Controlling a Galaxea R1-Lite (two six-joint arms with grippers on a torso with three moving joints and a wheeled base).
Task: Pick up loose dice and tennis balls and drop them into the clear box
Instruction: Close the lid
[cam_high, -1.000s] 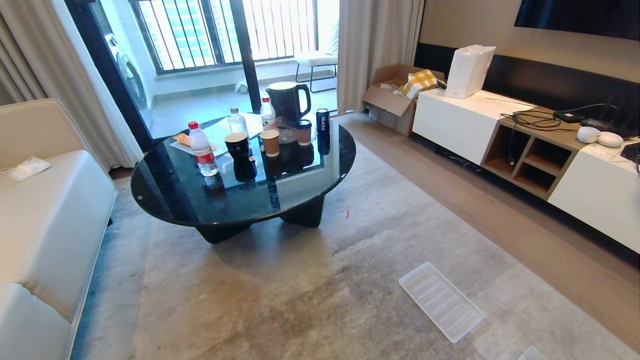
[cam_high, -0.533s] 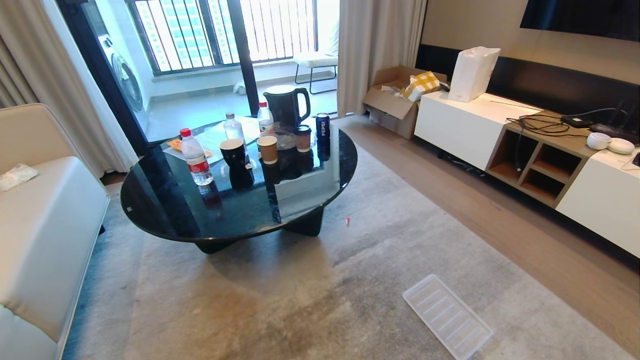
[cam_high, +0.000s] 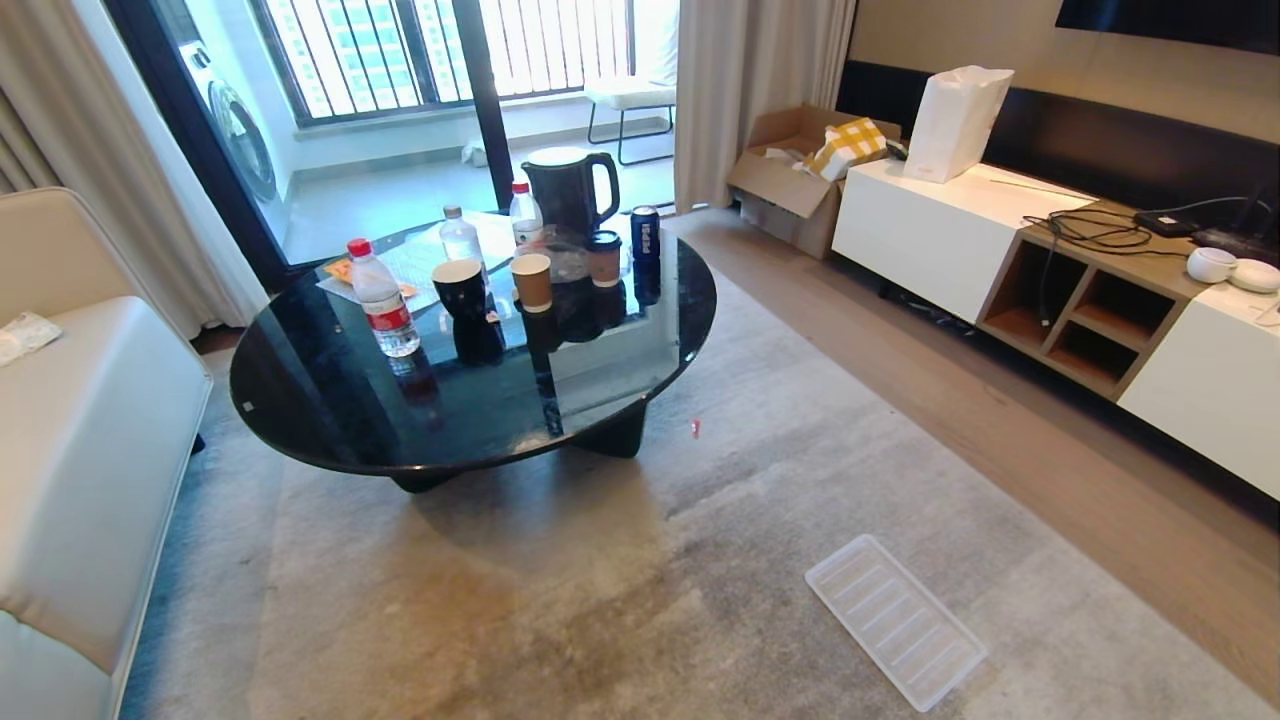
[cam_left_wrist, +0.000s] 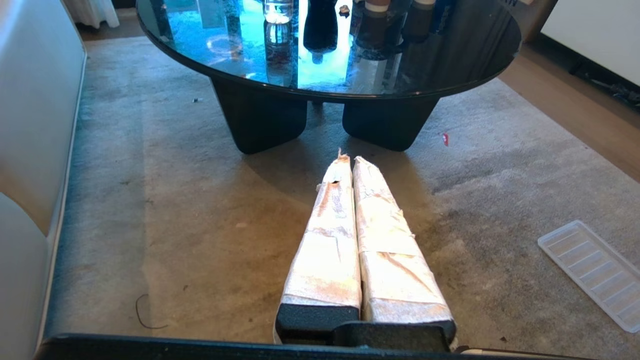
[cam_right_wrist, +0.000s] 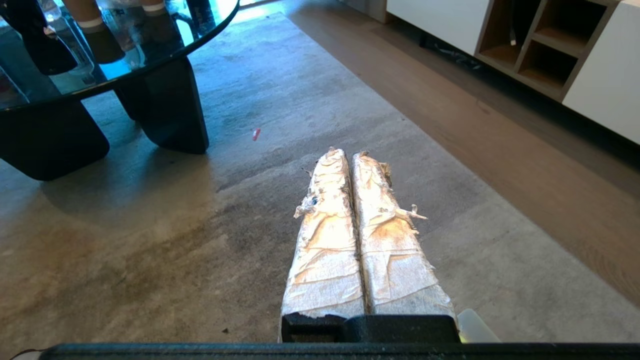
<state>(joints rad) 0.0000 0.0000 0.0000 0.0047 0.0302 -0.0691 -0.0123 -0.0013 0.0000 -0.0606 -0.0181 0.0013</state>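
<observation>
While both my left gripper (cam_left_wrist: 348, 159) and right gripper (cam_right_wrist: 345, 152) sit pressed together and empty, I'm searching: no loose dice or balls visible and only a corner of the box, the rest perhaps below the frame's bottom edge; I must look lower.

- three water bottles (cam_high: 379, 300) on one round black table (cam_high: 330, 420)
- three cups (cam_high: 531, 281)
- one kettle (cam_high: 567, 188)
- one blue can (cam_high: 645, 234)
- one ribbed tray (cam_high: 895, 620) on the rug
- one cardboard box (cam_high: 785, 190)
- one white bag (cam_high: 955, 110)
</observation>
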